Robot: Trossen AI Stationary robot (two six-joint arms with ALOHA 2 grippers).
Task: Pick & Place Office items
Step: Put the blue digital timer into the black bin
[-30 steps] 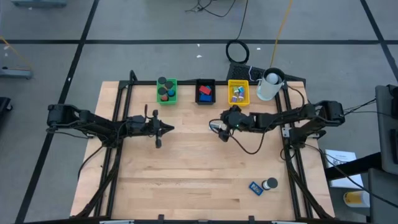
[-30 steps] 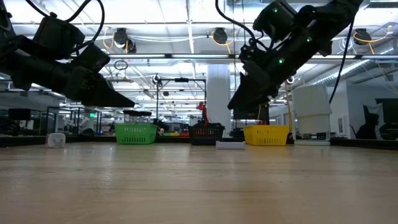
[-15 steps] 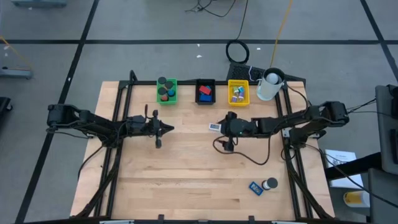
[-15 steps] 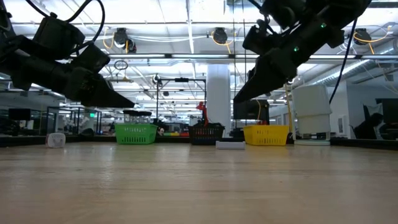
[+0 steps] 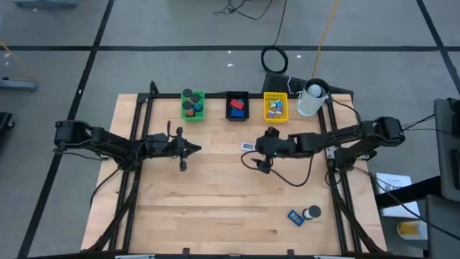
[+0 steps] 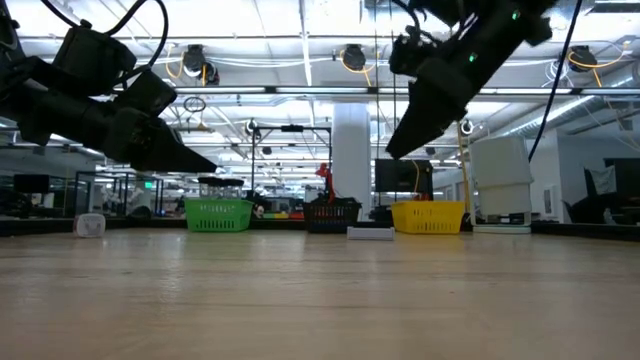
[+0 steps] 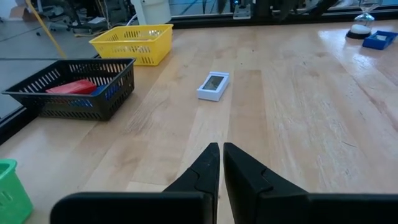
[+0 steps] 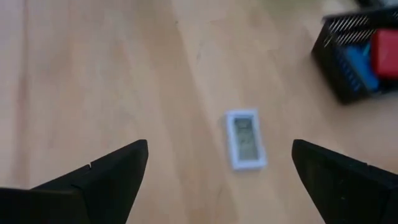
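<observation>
Flanking white device (image 5: 248, 147): black tray (image 5: 237, 106).

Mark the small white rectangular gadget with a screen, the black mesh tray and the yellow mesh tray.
Small white rectangular gadget with a screen (image 7: 213, 86), left wrist view, on its screen.
Black mesh tray (image 7: 87, 98), left wrist view, on its front wall.
Yellow mesh tray (image 7: 134, 51), left wrist view, on its side wall.
</observation>
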